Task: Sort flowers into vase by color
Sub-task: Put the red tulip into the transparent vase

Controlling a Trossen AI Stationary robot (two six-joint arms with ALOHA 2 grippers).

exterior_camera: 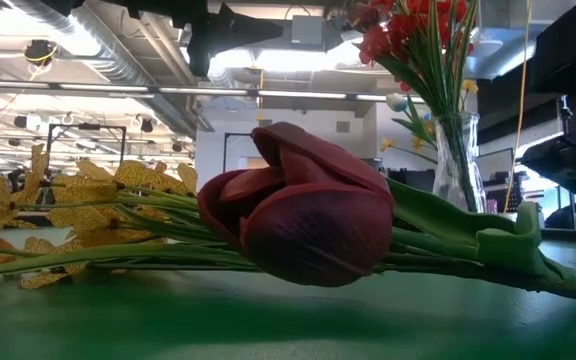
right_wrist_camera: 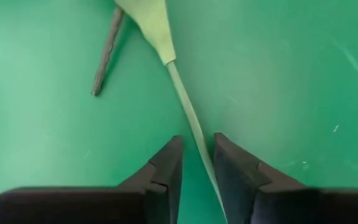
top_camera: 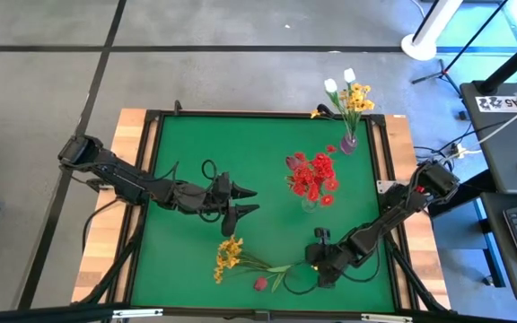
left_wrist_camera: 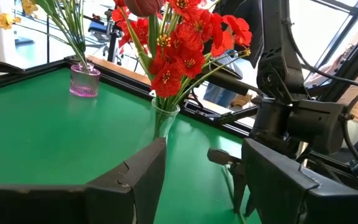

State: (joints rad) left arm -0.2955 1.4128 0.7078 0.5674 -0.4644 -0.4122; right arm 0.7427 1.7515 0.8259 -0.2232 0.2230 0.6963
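Observation:
A yellow spray (top_camera: pixel 229 256) and a dark pink bud (top_camera: pixel 260 283) lie on the green mat near the front edge, their green stems (top_camera: pixel 285 267) running right. The low view shows the bud (exterior_camera: pixel 298 205) lying on its side. My right gripper (top_camera: pixel 313 261) points steeply down at one stem (right_wrist_camera: pixel 191 118), its narrowly open fingers on either side of it. Red flowers (top_camera: pixel 312 175) stand in a clear vase (left_wrist_camera: pixel 165 118). My left gripper (top_camera: pixel 249 203) hovers open at mid-table, left of that vase. My right gripper comes from above, slanting, with one finger on each side of the thin green stem (right_wrist_camera: pixel 199 146), below its leaf (right_wrist_camera: pixel 148 22). The stem lies on the mat, along the inner edge of one finger (right_wrist_camera: pixel 229 165). I cannot tell whether it touches.
A small purple vase (top_camera: pixel 348 142) with white tulips and yellow flowers stands at the far right. A loose dark stem end (right_wrist_camera: pixel 107 53) lies beside the leaf. The mat's raised black frame (top_camera: pixel 151 179) borders it. Green mat (top_camera: pixel 187 144) lies bare at the far left.

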